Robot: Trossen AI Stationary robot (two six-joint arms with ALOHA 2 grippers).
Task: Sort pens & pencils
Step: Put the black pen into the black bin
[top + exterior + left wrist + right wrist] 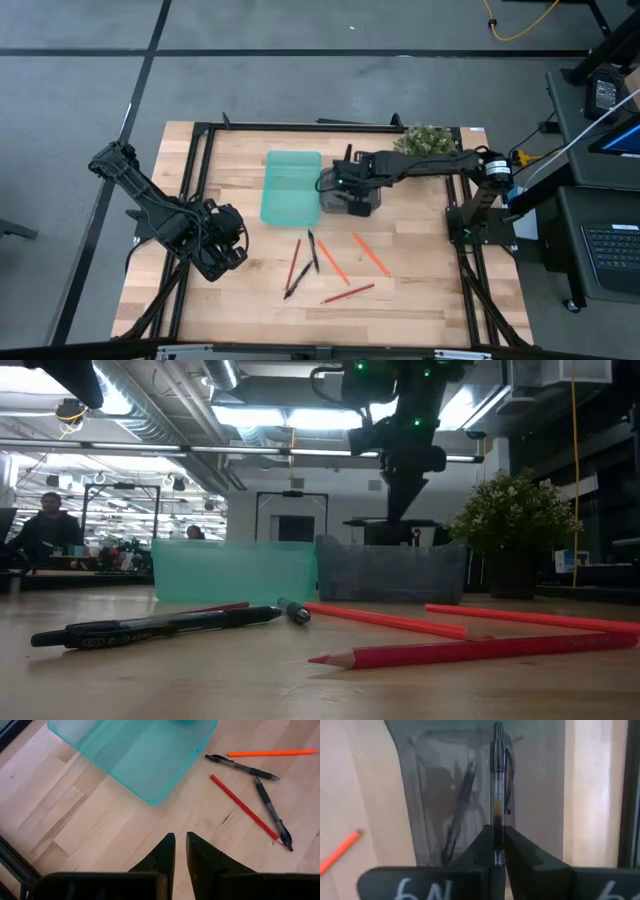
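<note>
holding a clear-barrelled pen (498,785) above the grey tray (545,785), the right gripper (498,845) is pinching it; one dark pen (460,810) is lying inside. teal tray (291,187) beside it; left gripper (180,851) nearly closed over the wooden counter (430,290).

**Tally: Eight Writing Sticks, Two Trays**

Four thin wooden pencils were counted: two red pencils (348,292) and two orange pencils (370,252). Four black plastic pens (313,250) were counted too, among them a clear-barrelled black pen (497,795) and a dark pen (460,810). There was one translucent teal plastic tray (290,190), one smoky grey plastic tray (390,575) and one green potted plant (428,138).
</note>
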